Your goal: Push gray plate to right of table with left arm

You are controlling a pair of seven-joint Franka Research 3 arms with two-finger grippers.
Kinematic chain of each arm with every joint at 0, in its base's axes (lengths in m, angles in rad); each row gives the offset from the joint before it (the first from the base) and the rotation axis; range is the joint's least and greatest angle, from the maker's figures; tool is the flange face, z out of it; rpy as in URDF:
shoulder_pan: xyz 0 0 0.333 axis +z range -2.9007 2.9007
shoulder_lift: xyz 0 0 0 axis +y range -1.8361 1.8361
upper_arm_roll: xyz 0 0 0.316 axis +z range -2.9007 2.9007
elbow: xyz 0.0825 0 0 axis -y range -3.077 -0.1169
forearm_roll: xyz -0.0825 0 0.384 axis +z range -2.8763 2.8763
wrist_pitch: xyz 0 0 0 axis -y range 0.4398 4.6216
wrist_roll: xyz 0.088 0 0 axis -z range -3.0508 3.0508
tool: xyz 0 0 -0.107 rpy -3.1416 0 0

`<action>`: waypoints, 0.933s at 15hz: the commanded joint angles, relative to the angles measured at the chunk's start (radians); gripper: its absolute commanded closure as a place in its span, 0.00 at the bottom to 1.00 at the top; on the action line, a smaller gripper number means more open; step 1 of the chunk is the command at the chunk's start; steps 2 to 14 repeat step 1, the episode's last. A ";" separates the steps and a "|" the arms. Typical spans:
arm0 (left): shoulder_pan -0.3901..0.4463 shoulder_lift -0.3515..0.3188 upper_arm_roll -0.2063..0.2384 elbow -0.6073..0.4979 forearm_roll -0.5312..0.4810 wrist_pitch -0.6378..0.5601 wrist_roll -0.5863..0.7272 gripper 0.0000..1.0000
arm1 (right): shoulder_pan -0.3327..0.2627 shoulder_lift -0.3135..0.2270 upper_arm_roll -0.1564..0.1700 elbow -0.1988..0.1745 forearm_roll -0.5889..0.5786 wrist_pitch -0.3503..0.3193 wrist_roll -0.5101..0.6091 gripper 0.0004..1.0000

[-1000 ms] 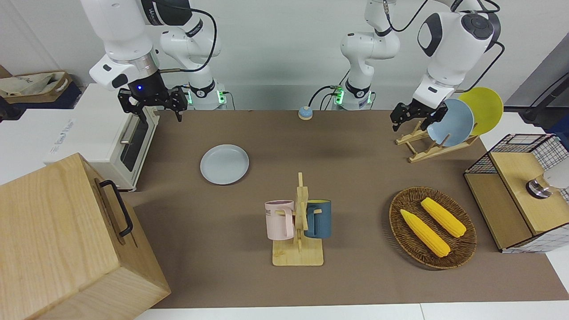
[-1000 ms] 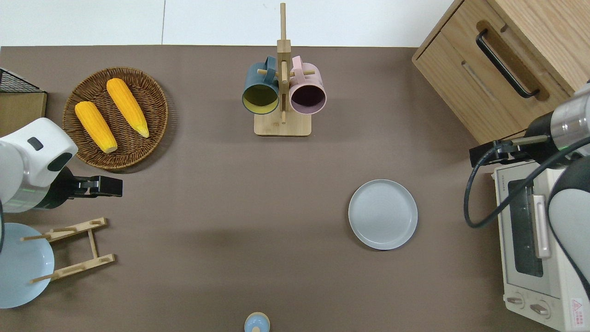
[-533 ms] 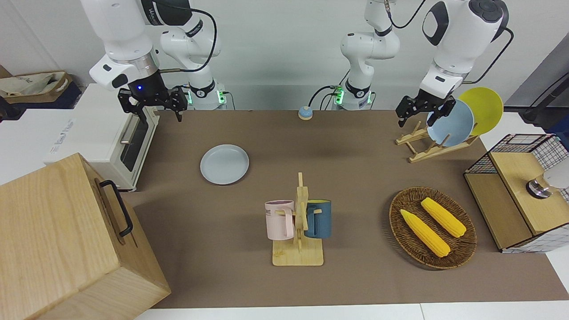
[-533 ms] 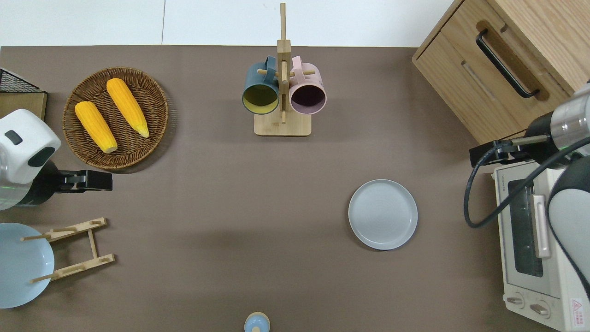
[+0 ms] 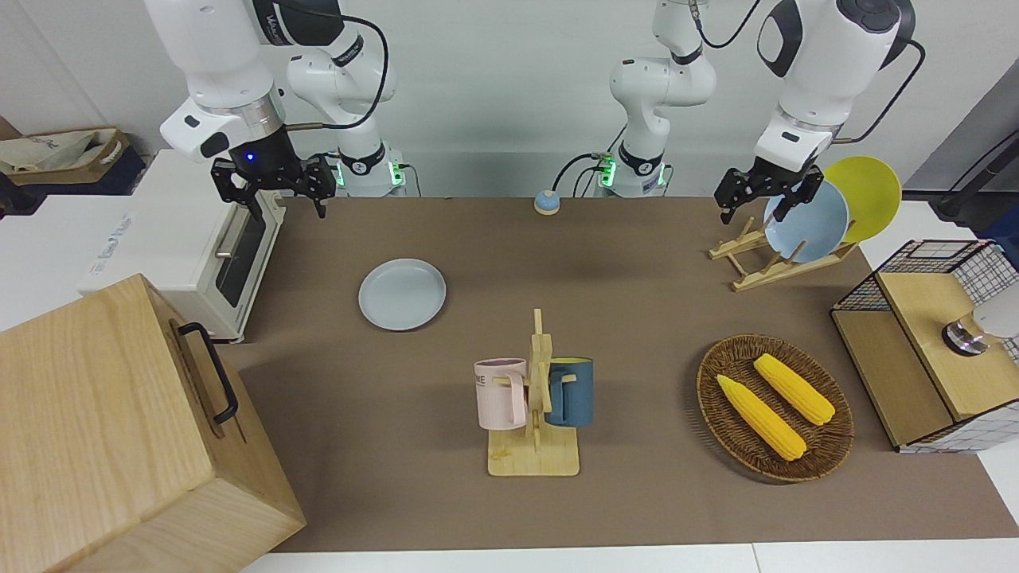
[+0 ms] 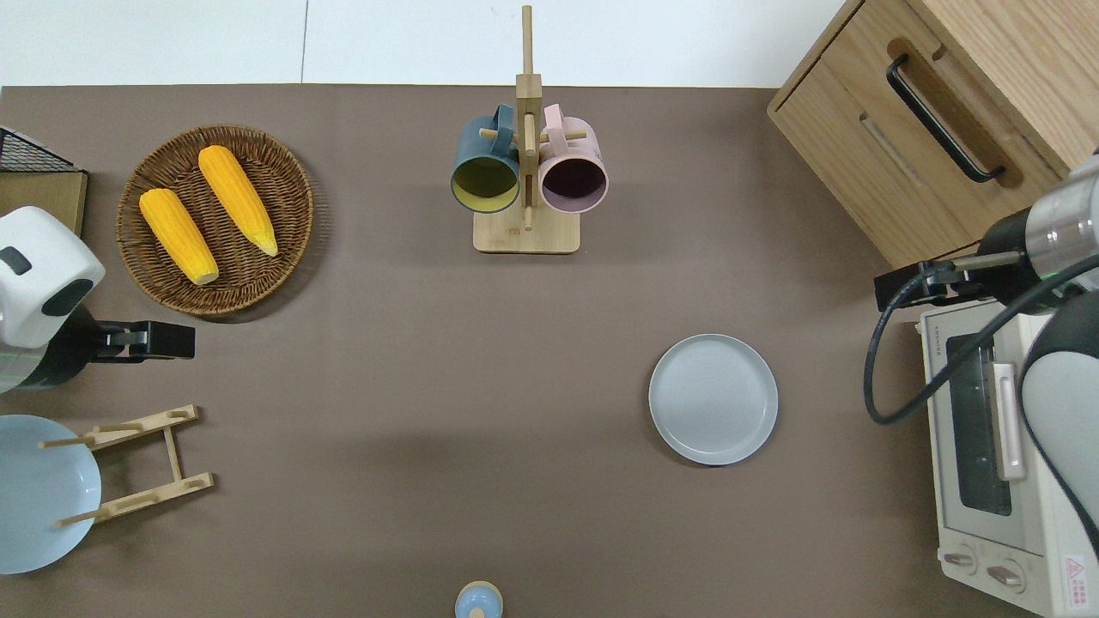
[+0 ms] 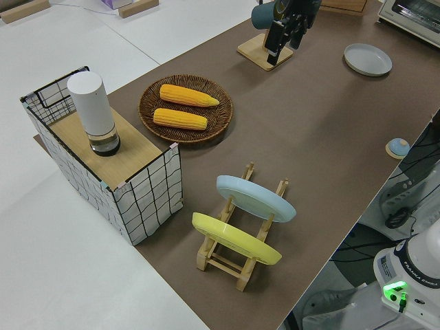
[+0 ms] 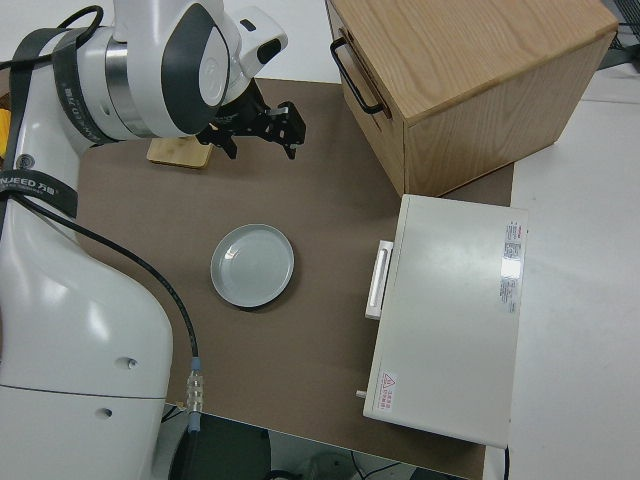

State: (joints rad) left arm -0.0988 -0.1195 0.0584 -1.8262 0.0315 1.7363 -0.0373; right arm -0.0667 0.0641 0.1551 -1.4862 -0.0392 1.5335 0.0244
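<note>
Gray plate untouched on the table, both arms raised

The table [image 6: 412, 360] carries the wooden cabinet [image 5: 119, 430], toaster oven [image 6: 1000, 455], corn basket [image 6: 219, 219] and mug stand [image 6: 526, 184]; the gray plate [image 6: 713, 399] lies flat near the oven. The left gripper [image 5: 766, 199], fingers spread, hangs by the dish rack [image 6: 137, 463]; right arm parked.

The left claw [image 5: 766, 197] hangs in the air, fingers spread, while the right arm is parked.

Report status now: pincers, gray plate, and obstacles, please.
Left pincer open, airborne near corn basket. Right arm parked. Gray plate untouched, flat near toaster oven. Path unobstructed.
</note>
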 commanded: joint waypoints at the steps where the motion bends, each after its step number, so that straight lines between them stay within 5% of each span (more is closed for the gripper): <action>1: -0.002 -0.008 0.003 0.007 0.001 -0.021 -0.001 0.01 | -0.001 -0.006 0.000 0.001 0.007 -0.010 0.003 0.02; 14: -0.002 -0.008 0.003 0.007 0.001 -0.021 -0.001 0.01 | -0.001 -0.006 0.000 0.001 0.007 -0.010 0.003 0.02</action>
